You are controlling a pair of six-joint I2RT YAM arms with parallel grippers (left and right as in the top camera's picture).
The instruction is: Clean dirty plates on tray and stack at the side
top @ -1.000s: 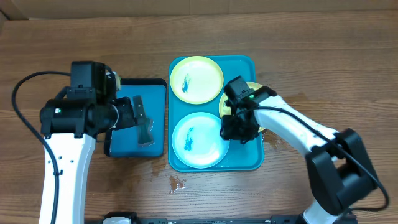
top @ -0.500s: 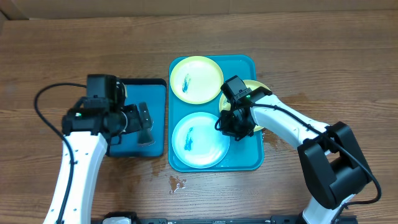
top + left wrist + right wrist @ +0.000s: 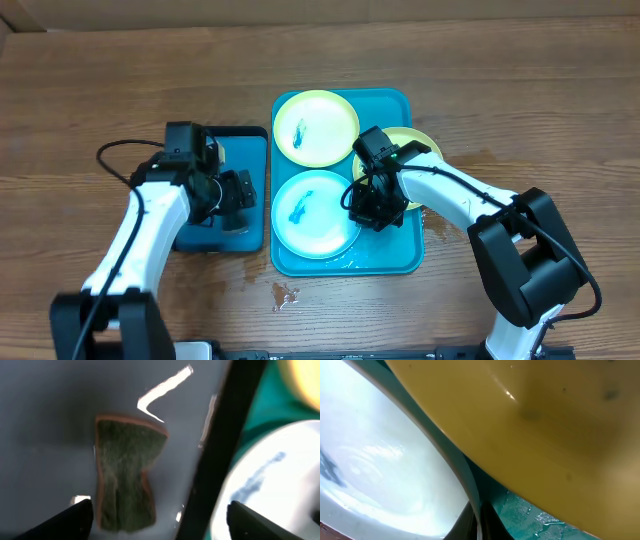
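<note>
The teal tray [image 3: 397, 255] holds a pale yellow plate [image 3: 316, 127] with a blue smear at its far left. A light blue plate [image 3: 312, 215], also smeared, is at its near left. A second yellow plate [image 3: 418, 142] rests on the tray's right rim, partly under my right arm. My right gripper [image 3: 373, 208] is shut on the light blue plate's right rim [image 3: 472, 487], with the yellow plate [image 3: 545, 420] just above it. My left gripper [image 3: 157, 522] is open above a dark green sponge [image 3: 125, 480], which is mostly hidden overhead.
The sponge lies in a smaller black-rimmed blue tray [image 3: 250, 150] left of the teal tray; its black rim [image 3: 225, 435] crosses the left wrist view. The teal tray floor is wet [image 3: 530, 510]. A small water puddle [image 3: 285, 295] lies on the wooden table in front.
My left arm has swung right and lowered over the small tray toward the sponge. My right gripper has shifted left, and the light blue plate has moved slightly up and left with it.
</note>
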